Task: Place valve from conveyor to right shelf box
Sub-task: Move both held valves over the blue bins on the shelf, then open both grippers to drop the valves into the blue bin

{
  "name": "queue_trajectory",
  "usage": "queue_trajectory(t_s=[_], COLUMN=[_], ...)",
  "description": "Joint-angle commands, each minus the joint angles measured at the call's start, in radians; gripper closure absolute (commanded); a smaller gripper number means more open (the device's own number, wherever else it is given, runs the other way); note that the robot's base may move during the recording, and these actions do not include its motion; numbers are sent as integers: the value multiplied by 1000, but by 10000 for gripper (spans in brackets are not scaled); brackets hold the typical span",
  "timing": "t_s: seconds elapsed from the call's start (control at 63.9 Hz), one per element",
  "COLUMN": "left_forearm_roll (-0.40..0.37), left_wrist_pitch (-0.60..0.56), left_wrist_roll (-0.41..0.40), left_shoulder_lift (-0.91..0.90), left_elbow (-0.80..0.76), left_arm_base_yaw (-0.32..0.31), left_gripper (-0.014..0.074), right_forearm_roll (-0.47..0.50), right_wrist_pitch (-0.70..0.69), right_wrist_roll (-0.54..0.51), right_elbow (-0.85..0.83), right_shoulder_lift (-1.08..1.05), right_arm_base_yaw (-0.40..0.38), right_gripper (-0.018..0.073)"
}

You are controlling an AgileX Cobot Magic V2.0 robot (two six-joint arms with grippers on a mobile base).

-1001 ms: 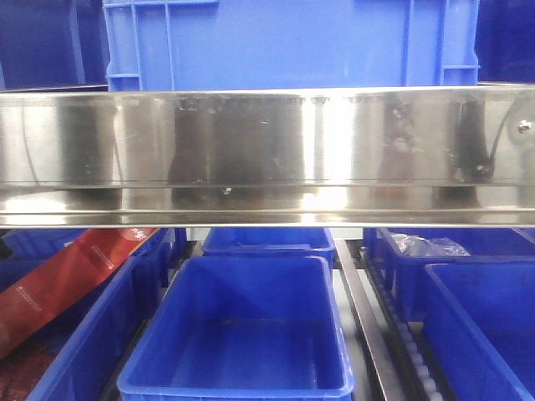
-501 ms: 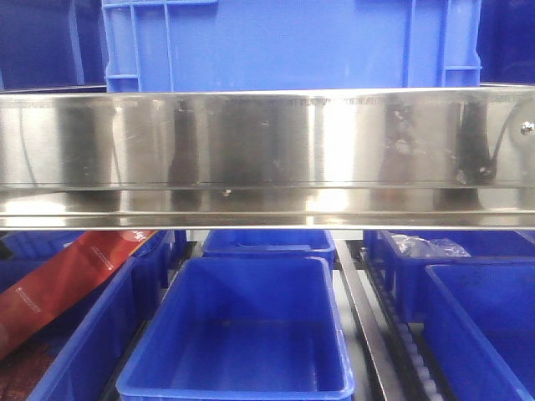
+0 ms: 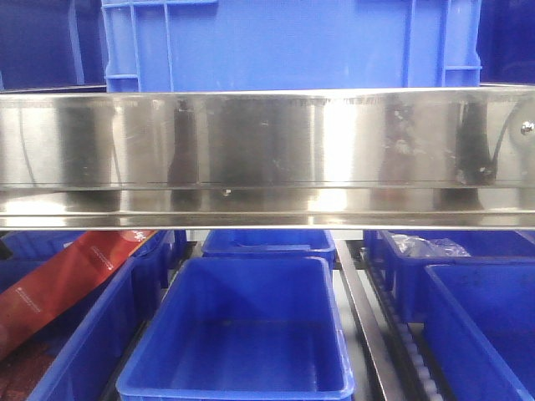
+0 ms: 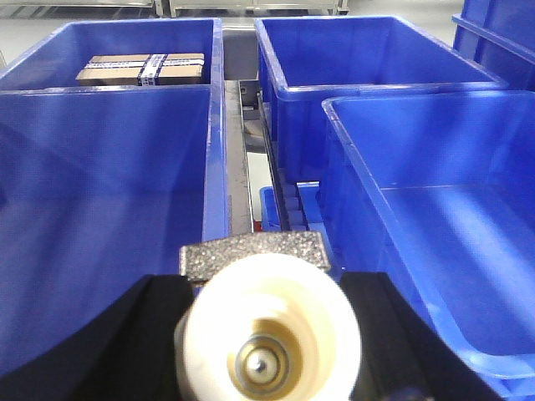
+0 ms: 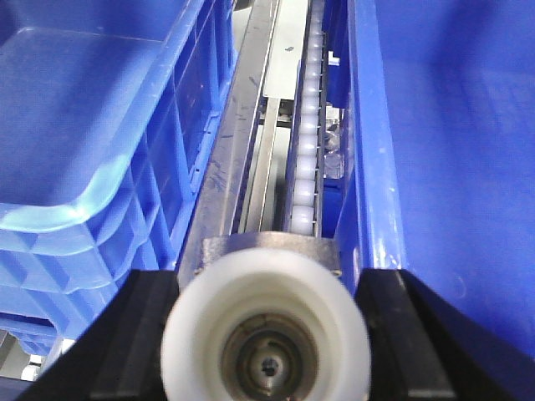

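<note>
In the left wrist view my left gripper (image 4: pixel 267 338) is empty, its cream-white suction cup with a grey metal block behind it. It hangs over the gap between blue shelf boxes. My right gripper (image 5: pixel 266 334) is empty too, its white suction cup, above the roller rail (image 5: pixel 305 125) beside the right shelf box (image 5: pixel 451 125). That box also appears in the front view (image 3: pixel 489 326). The conveyor is out of view, and neither gripper shows in the front view.
A steel shelf beam (image 3: pixel 267 159) crosses the front view with a blue crate (image 3: pixel 292 42) on top. Below stand a middle blue box (image 3: pixel 242 326) and a left box holding a red packet (image 3: pixel 63 280). A cardboard package (image 4: pixel 142 68) lies in the far left box.
</note>
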Motion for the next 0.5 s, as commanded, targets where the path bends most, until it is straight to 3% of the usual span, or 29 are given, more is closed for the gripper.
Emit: queue_trajectory(t_s=[0.0,0.297,0.485], left_forearm_roll=[-4,-15,-52], left_wrist_pitch=[-50,-55,-68], left_wrist_roll=[-6,6,40], left_shoulder_lift=[-8,-2,73], left_elbow=[-8,-8,-83], left_arm_base_yaw=[-2,-2,-42], left_gripper=[708,708,708], right_forearm_roll=[0,2,81], right_wrist_pitch=[-65,-146,-175], right_wrist_roll=[-4,-4,-4], right_elbow=[-18,-31,-127], right_shoulder_lift=[-11,-11,34], right_arm_base_yaw=[1,1,9], right_gripper=[713,713,713])
